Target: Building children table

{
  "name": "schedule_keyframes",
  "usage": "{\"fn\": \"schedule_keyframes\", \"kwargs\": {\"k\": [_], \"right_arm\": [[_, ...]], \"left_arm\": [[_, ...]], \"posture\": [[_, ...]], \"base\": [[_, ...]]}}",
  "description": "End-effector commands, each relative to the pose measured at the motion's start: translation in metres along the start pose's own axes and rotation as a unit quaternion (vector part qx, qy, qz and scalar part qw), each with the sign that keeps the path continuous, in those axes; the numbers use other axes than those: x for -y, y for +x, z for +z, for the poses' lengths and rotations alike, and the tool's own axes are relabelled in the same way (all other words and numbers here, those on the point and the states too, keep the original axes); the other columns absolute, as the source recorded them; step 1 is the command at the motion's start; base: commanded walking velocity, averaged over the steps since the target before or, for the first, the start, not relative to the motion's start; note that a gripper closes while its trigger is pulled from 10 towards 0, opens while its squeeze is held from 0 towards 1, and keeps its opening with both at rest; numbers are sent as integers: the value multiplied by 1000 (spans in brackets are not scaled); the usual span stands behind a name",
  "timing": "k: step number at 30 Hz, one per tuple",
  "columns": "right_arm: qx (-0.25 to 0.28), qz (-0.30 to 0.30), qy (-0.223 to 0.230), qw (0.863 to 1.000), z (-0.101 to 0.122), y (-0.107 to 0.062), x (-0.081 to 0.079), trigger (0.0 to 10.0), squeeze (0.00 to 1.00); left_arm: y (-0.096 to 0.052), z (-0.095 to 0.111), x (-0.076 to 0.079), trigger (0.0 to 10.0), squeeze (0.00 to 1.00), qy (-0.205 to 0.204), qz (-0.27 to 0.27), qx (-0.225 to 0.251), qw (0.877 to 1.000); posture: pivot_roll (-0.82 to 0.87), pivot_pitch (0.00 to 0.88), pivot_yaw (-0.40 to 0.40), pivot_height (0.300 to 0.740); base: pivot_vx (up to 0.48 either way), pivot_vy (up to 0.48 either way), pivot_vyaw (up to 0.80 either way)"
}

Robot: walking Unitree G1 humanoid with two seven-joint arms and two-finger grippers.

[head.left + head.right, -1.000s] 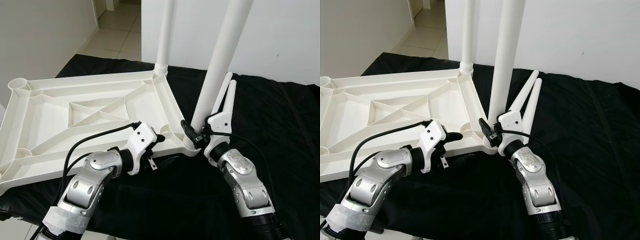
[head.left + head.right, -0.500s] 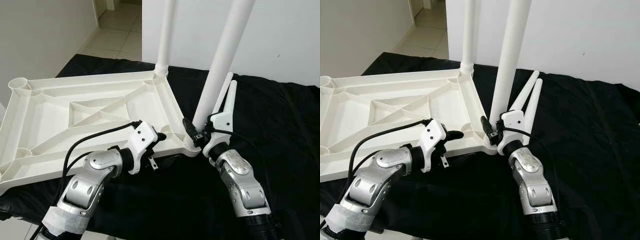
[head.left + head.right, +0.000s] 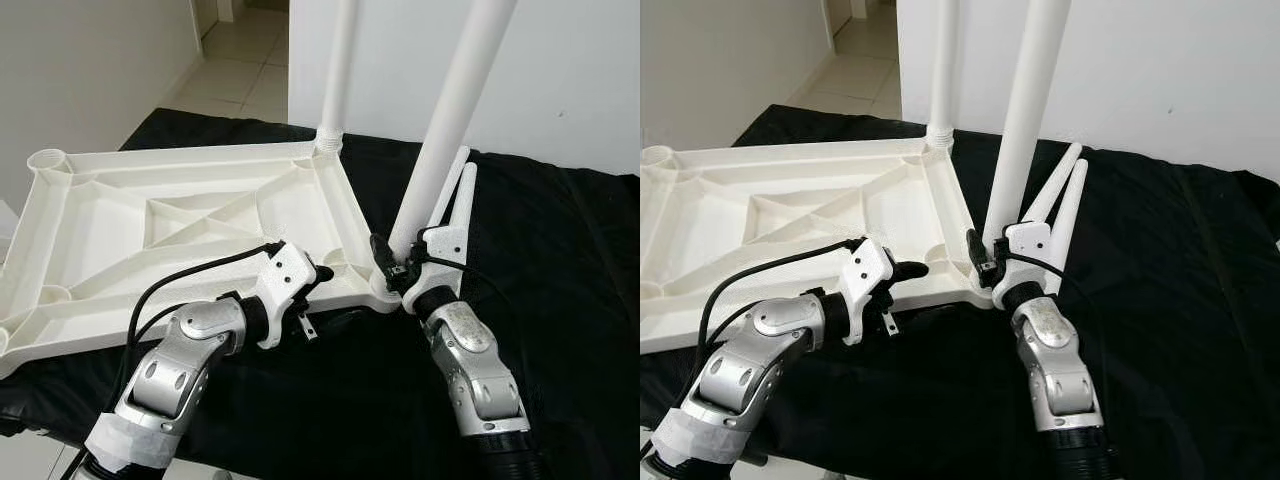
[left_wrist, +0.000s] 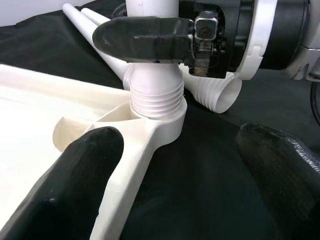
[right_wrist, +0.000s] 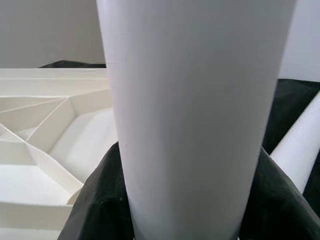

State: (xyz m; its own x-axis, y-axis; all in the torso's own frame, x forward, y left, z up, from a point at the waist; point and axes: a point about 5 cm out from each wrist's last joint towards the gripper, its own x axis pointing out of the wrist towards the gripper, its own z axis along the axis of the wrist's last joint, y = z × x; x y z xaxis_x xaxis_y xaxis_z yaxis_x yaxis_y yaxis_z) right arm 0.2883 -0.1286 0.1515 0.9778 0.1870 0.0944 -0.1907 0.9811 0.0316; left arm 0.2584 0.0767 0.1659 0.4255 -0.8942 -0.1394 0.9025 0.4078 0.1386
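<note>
The white ribbed table top (image 3: 120, 255) lies upside down on black cloth. One white leg (image 3: 337, 70) stands upright in its far right corner socket. A second leg (image 3: 452, 120) sits in the near right corner socket (image 4: 156, 107), leaning slightly right. My right gripper (image 3: 395, 263) is shut on this leg just above the socket, with black fingers (image 5: 100, 200) on both sides of it. My left gripper (image 4: 177, 165) is open at the near rim beside that corner; one finger is over the top, the other over the cloth. Two spare legs (image 3: 458, 185) lie behind.
The black cloth (image 3: 560, 260) covers the low platform and spreads wide to the right. A white wall (image 3: 560, 70) stands close behind the legs. A tiled corridor (image 3: 235, 70) opens at the back left. A black cable (image 3: 190, 272) loops from my left wrist.
The view has shifted slightly right. My right forearm has swung inward under the held leg, which leans a little more. The left arm has stayed put.
</note>
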Motion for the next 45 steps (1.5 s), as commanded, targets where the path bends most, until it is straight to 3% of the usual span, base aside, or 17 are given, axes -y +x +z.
{"fn": "schedule_keyframes", "kwargs": {"k": [1,12,16,24,28,30,35,39,45], "right_arm": [[-87,-133,29,987,-39,-15,30,10000,0],[-77,-205,26,975,-36,-13,22,10000,0],[-99,-179,33,978,-42,-9,18,10000,0],[-85,-138,29,986,-39,-3,11,10000,0],[-53,-112,6,992,-33,-2,9,10000,0],[-18,-91,29,995,-32,-9,12,10000,0],[-16,-102,40,994,-38,-17,22,10000,0],[-1,-121,93,988,-37,-19,26,10000,0],[0,-114,82,990,-39,-19,25,10000,0]], "left_arm": [[1,-1,1,10000,0,0,25,-4,1000],[3,-1,3,10000,0,1,20,-3,1000],[3,-1,3,10000,0,3,18,-3,1000],[4,-1,1,10000,0,6,20,-2,1000],[4,0,1,10000,0,6,21,-2,1000],[4,0,1,10000,0,6,22,-1,1000],[4,0,2,10000,0,5,22,-2,1000],[3,-1,1,10000,0,4,23,-3,1000],[4,0,1,10000,0,3,24,-2,1000]], "posture": [[-8,78,-23,740],[-9,61,-26,740],[-11,53,-27,740],[-11,47,-27,740],[-11,49,-28,740],[-12,56,-25,740],[-13,62,-24,740],[-13,69,-22,740],[-14,74,-22,740]], "base": [[0,0,0],[0,0,0],[0,0,0],[0,0,0],[0,0,0],[0,0,0],[0,0,0],[0,0,0],[0,0,0]]}}
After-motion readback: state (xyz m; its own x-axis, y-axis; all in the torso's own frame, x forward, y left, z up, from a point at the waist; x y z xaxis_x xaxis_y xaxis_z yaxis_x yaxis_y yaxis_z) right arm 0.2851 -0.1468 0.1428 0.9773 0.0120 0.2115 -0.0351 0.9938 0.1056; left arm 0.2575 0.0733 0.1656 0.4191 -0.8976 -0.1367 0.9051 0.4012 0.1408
